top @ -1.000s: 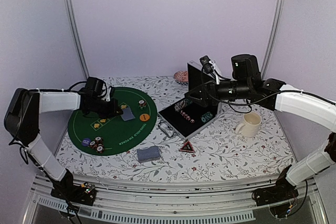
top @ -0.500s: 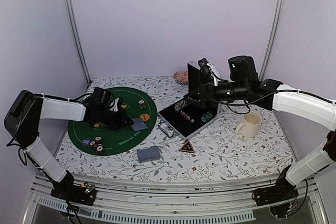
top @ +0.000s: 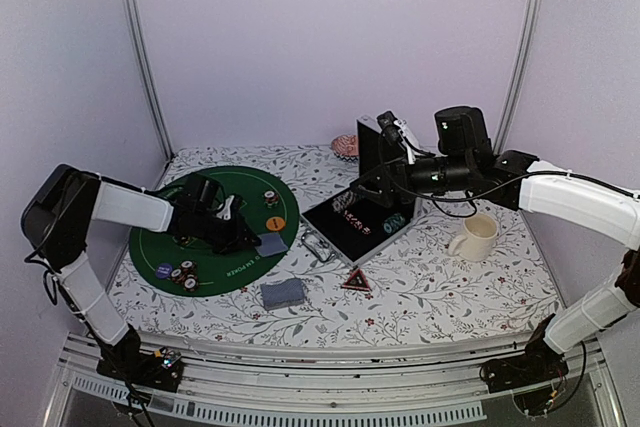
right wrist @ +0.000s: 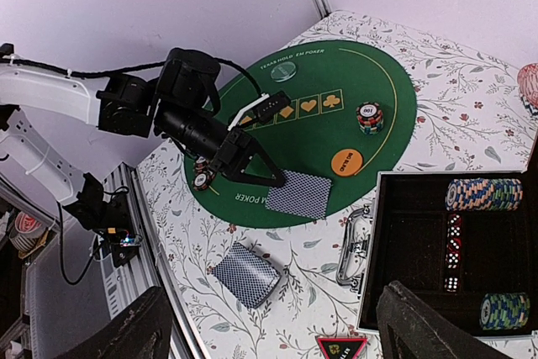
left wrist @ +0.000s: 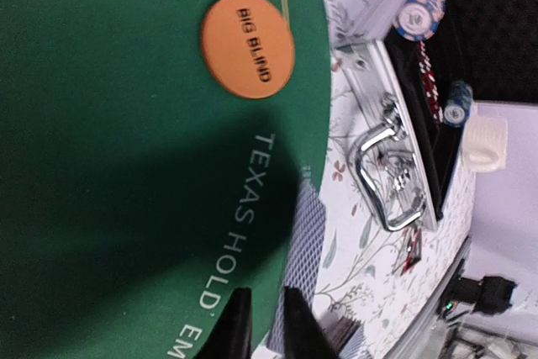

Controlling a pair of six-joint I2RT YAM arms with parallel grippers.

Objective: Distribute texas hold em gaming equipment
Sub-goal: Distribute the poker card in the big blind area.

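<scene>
The step in hand looks like dealing: the left tool (right wrist: 273,178) is starting to open, and seems to let go of the corner of one card (right wrist: 301,193). The card lies face down at the near right rim of the mat (top: 160,247), partly over the desk (top: 450,287). The next move calls for fully releasing the fingers and lifting straight off, so the thin, slick card does not skid. After that another card could come from the deck (top: 282,293), which sits on the desk just in front of the mat.

The right tool (right wrist: 276,292) hangs released and empty above the case (top: 330,234).

The mat is round green felt with white lettering. The card's back has a fine grey-blue lattice. The button (left wrist: 248,45) is a flat orange disc printed BIG BLIND, lying on the felt near the card. The chips (top: 270,198) are striped discs in a short stack. The case is silver metal, black-lined, with a wire handle.
</scene>
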